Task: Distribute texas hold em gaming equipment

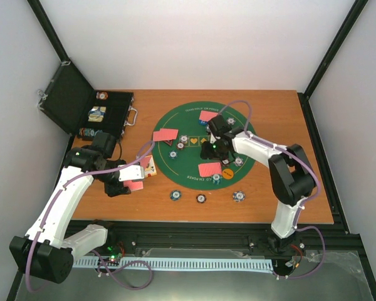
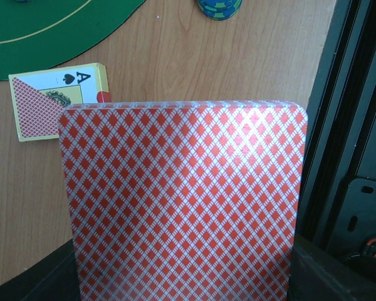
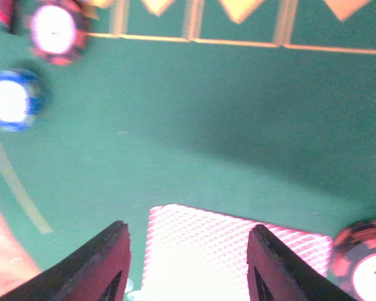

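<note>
Operator: What's the surface like?
Spotter: You've got a wooden table (image 1: 301, 188) with a round green mat (image 1: 182, 169) in the middle and an open black case (image 1: 69, 97) at its 10 o'clock corner.
Operator: My left pincer?
Spotter: Your left pincer (image 1: 133, 180) is clamped tight on a deck of red-backed cards (image 2: 185, 200), over bare wood off the mat's 8 o'clock edge. A card box (image 2: 57, 100) lies just past it, beside the rim.
Operator: And the right?
Spotter: Your right pincer (image 3: 188, 229) hangs over the mat's centre, fingers (image 3: 103, 266) apart, gripping nothing. A card (image 3: 200, 263) lies flat on the felt beneath them.
Operator: The rest?
Spotter: Two overlapping cards sit at the mat's 10 o'clock, another card (image 1: 208, 115) at 12, an orange button (image 1: 227, 172) at 5, and three chip stacks (image 1: 201, 199) on the wood past 6.
</note>
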Available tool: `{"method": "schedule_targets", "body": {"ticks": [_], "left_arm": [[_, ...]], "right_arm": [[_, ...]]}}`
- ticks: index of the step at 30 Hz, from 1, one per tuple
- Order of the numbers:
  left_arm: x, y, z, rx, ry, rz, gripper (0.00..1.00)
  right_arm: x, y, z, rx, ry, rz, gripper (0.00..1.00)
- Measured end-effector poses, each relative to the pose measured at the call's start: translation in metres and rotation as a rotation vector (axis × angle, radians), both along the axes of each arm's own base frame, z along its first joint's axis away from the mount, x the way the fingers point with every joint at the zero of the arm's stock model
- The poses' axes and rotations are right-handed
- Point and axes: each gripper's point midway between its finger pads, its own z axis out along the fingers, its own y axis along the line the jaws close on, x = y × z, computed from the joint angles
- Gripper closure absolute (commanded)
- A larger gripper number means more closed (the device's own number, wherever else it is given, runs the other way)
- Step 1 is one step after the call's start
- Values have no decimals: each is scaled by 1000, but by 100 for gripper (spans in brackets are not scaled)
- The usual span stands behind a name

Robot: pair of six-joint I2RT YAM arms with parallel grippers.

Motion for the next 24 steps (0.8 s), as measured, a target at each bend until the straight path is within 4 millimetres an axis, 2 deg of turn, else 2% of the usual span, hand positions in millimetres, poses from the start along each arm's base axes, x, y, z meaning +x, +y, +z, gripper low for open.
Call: {"method": "schedule_targets", "body": {"ticks": [4,7,8,12,14,16,21,24], "left_arm": [[0,0,0,0,0,0,99],[0,0,0,-2,0,-1,99],[0,-1,0,-4,-1,-1,99],[0,-1,1,-6,1,-1,99],[0,-1,1,-8,1,-2,99],[0,-2,1,-9,1,-2,99],[-1,-2,1,-15,3,-3,99],[-1,-3,1,-18,4,-4,99]], "right_arm": [[-7,28,46,155,-64,7,34],[-32,65,79,321,-95,60,31],[-46,81,87,382,-90,90,30],[-101,130,92,548,-15,188,25],[-127,147,90,613,34,224,25],[-145,161,94,677,67,247,24],[-162,188,122,826,74,292,25],[-166,201,128,879,83,308,25]]}}
